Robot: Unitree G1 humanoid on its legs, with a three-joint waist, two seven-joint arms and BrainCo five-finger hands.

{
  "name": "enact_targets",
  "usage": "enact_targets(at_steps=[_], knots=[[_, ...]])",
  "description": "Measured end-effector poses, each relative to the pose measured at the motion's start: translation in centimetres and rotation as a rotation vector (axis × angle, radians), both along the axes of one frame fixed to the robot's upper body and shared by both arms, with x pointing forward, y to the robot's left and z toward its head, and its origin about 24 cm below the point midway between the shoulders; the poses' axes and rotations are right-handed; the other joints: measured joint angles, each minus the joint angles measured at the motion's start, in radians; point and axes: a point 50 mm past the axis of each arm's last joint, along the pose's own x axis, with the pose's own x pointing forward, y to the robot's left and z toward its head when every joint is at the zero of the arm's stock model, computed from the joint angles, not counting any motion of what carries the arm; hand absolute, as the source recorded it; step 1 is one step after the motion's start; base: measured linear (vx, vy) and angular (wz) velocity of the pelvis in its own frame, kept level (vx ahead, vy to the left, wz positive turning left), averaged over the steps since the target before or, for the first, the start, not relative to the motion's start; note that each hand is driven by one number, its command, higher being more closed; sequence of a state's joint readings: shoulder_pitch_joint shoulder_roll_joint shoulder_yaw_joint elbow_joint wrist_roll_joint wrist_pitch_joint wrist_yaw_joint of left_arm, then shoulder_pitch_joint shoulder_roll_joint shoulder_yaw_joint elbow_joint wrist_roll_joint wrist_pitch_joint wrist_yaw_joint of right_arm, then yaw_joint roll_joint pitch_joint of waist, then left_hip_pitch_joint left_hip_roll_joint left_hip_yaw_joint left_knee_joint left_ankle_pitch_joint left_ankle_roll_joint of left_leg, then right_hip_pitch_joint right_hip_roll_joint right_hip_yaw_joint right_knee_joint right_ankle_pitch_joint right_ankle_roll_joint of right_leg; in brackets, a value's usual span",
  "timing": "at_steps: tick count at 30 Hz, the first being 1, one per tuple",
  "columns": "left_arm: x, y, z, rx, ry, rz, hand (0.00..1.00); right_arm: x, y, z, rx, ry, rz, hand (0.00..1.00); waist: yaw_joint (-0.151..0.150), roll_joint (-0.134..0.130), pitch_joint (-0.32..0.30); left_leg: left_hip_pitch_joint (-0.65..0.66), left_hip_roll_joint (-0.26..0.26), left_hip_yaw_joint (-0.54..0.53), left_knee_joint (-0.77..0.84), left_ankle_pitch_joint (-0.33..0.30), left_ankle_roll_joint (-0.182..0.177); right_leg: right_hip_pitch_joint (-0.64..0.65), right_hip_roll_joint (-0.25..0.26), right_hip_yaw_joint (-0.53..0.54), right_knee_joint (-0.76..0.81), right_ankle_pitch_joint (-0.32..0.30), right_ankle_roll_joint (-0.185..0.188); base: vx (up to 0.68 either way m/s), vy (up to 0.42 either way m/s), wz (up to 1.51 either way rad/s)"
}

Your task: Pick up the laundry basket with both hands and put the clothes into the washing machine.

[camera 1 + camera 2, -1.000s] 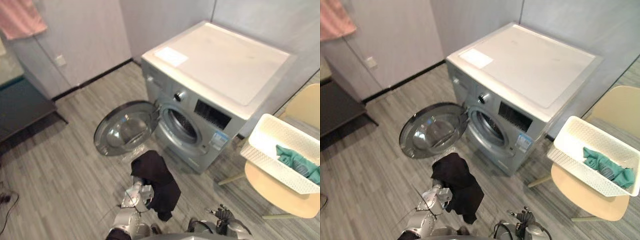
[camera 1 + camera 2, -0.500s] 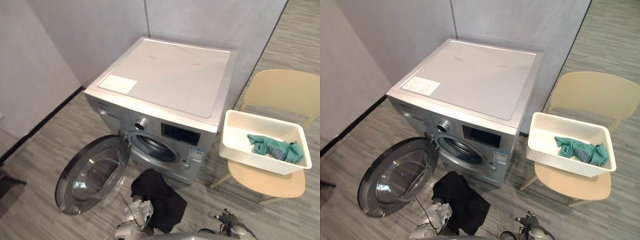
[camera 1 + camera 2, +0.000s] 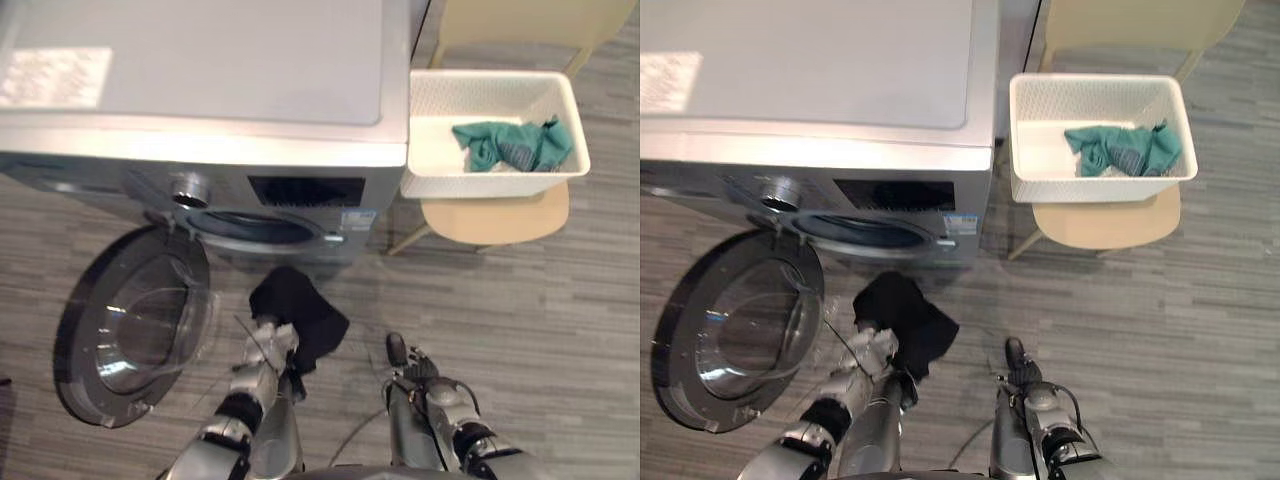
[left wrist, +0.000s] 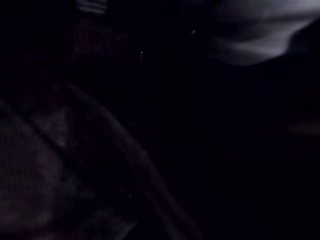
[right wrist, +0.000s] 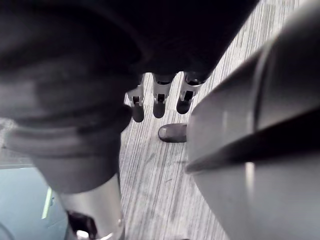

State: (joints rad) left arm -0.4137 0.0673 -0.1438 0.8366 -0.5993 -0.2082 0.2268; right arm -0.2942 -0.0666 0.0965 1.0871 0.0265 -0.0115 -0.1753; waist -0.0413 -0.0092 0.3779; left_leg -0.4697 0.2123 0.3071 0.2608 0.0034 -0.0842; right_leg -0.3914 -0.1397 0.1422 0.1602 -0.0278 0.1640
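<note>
In front of the washing machine [image 3: 200,90]: the left hand [image 3: 266,348] is raised just below the drum opening [image 3: 255,228], with a black garment [image 3: 305,305] bunched at it.
Left hand: its fingers [image 3: 276,334] are closed on the black garment, which hangs from them above the floor [image 3: 540,320]. In the left wrist view, dark cloth lies close against the hand.
Right hand [image 3: 412,362]: low on the robot's right, near the left hand but apart from the garment. In the right wrist view its fingers [image 5: 159,102] hang loose and nearly straight over the floor, holding nothing.
Washing machine: a silver-grey front-loader. Its round door [image 3: 130,320] is swung wide open to the robot's left, and the drum opening is uncovered.
Laundry basket [image 3: 480,185]: white with perforated walls. It stands on the seat of a beige chair [image 3: 500,218], just beside the machine's right side and well apart from both hands.
Clothes: a teal garment [image 3: 510,145] lies crumpled inside the laundry basket, toward its right end.
Floor: grey wood-look planks.
</note>
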Motion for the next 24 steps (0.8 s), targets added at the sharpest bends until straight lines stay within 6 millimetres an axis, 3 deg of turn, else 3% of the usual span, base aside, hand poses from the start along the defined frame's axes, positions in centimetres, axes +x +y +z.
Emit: enact_targets(at_steps=[4,7,8,10,13,14,15,19,24], knots=[[4.8,0.5,5.9,-0.088,-0.150,0.120,1.00,4.8,2.1,4.7,0.020,-0.249,-0.004,0.00,-0.022,-0.018,0.049,-0.122,0.020,-0.003,0.045,0.021,0.020,-0.110,0.012,-0.010,0.021,0.030,0.004,-0.01,-0.017,-0.14],[7.6,1.6,11.8,-0.183,-0.312,0.241,1.00,7.2,5.1,10.3,0.095,-0.547,0.014,0.00,-0.030,-0.037,0.075,-0.250,0.081,-0.007,0.144,-0.008,0.028,-0.238,0.038,-0.037,0.103,0.030,0.004,-0.06,-0.037,-0.29],[8.5,3.0,15.4,-0.250,-0.419,0.316,1.00,7.4,7.0,13.2,0.173,-0.686,0.030,0.00,-0.026,-0.048,0.099,-0.322,0.122,-0.012,0.231,-0.044,0.028,-0.317,0.065,-0.065,0.182,0.026,0.002,-0.10,-0.030,-0.51],[8.9,3.5,17.5,-0.310,-0.475,0.357,1.00,7.2,7.7,14.6,0.212,-0.763,0.036,0.00,-0.031,-0.054,0.102,-0.380,0.135,-0.021,0.285,-0.066,0.030,-0.386,0.069,-0.094,0.256,-0.001,-0.014,-0.08,-0.021,-0.23],[9.8,4.4,23.1,-0.393,-0.608,0.392,1.00,6.4,8.9,16.5,0.293,-0.860,0.060,0.00,-0.031,-0.067,0.141,-0.535,0.171,-0.060,0.443,-0.123,0.036,-0.533,0.067,-0.120,0.432,-0.082,-0.025,-0.06,0.003,-0.06],[9.9,4.5,24.0,-0.398,-0.629,0.390,1.00,6.1,9.0,16.6,0.312,-0.867,0.054,0.00,-0.031,-0.067,0.141,-0.569,0.175,-0.069,0.468,-0.132,0.036,-0.565,0.067,-0.124,0.461,-0.093,-0.026,-0.09,0.007,0.05],[9.9,4.5,26.1,-0.426,-0.681,0.392,1.00,5.5,9.0,16.7,0.344,-0.883,0.050,0.00,-0.034,-0.069,0.144,-0.650,0.180,-0.091,0.525,-0.148,0.037,-0.642,0.065,-0.134,0.537,-0.121,-0.027,-0.05,0.000,0.08],[9.1,5.1,30.4,-0.474,-0.815,0.414,1.00,4.6,10.0,17.7,0.422,-0.924,0.098,0.00,-0.030,-0.088,0.161,-0.808,0.197,-0.146,0.672,-0.183,0.047,-0.788,0.057,-0.143,0.707,-0.179,-0.029,-0.02,0.004,0.02],[8.2,5.7,32.6,-0.502,-0.899,0.451,1.00,4.2,10.6,18.6,0.467,-0.969,0.124,0.00,-0.026,-0.088,0.161,-0.941,0.203,-0.195,0.788,-0.215,0.047,-0.901,0.048,-0.156,0.836,-0.227,-0.031,-0.02,-0.007,0.04]])
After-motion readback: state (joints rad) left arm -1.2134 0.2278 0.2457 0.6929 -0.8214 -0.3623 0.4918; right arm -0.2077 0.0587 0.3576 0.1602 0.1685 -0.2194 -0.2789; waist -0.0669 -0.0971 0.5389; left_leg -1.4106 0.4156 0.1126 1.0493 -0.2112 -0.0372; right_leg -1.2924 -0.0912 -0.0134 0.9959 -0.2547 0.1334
